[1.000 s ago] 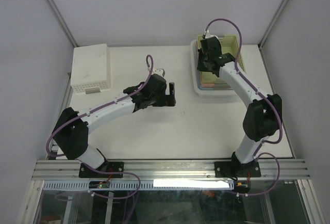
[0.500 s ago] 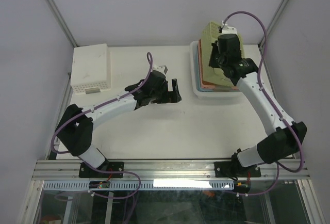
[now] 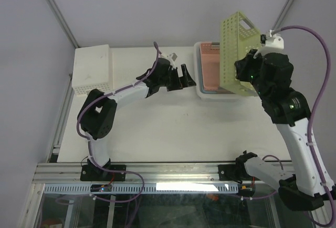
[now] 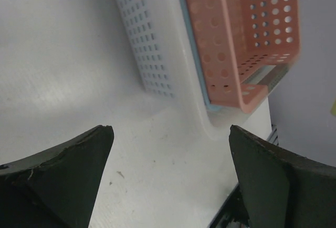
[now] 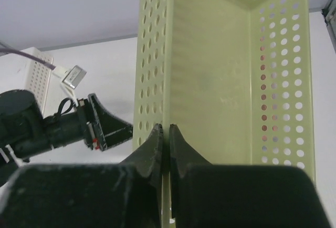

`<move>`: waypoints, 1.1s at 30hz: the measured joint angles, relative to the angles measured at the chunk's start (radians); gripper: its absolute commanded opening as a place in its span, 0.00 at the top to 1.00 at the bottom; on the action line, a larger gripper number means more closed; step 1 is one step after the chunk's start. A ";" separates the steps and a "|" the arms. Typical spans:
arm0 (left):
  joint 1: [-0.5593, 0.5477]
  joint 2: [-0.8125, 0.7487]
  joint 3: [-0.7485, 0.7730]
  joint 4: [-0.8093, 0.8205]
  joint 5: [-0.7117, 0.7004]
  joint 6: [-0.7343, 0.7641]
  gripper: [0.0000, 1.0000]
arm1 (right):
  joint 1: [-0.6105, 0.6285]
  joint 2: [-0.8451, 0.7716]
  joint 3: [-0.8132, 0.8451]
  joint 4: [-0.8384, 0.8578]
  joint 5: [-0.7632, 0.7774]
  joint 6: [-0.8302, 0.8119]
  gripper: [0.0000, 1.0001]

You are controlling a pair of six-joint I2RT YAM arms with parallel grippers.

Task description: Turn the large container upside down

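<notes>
Right gripper [image 5: 164, 133] clamped on thin side wall of yellow-green perforated basket [image 5: 210, 81], wall between its fingers; looks light, stiff, slick plastic, may pivot; left gripper [image 4: 168, 133] wide open, empty.

white box [image 3: 92, 69]: upper L of top view, perforated sides, sits on table
pink basket [image 3: 210, 73]: top, R of ctr, open side up, w/ round holes
table [image 3: 173, 128]: white

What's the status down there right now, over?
Right gripper, jaws shut on yellow basket, lifted and tipped sideways. Left gripper, jaws open, empty. Pink basket underneath.
</notes>
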 measured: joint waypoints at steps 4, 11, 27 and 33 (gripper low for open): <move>0.000 0.082 0.080 0.062 0.063 -0.011 0.01 | 0.000 -0.117 0.000 -0.070 0.013 0.008 1.00; 0.006 0.291 0.308 0.131 0.165 -0.029 0.01 | 0.000 -0.231 0.000 -0.185 0.069 0.027 1.00; -0.048 0.712 0.889 0.129 0.270 -0.074 0.01 | 0.000 -0.261 0.036 -0.335 0.090 0.060 1.00; -0.075 0.649 0.800 0.128 0.286 -0.047 0.01 | 0.000 -0.261 0.041 -0.332 0.030 0.085 1.00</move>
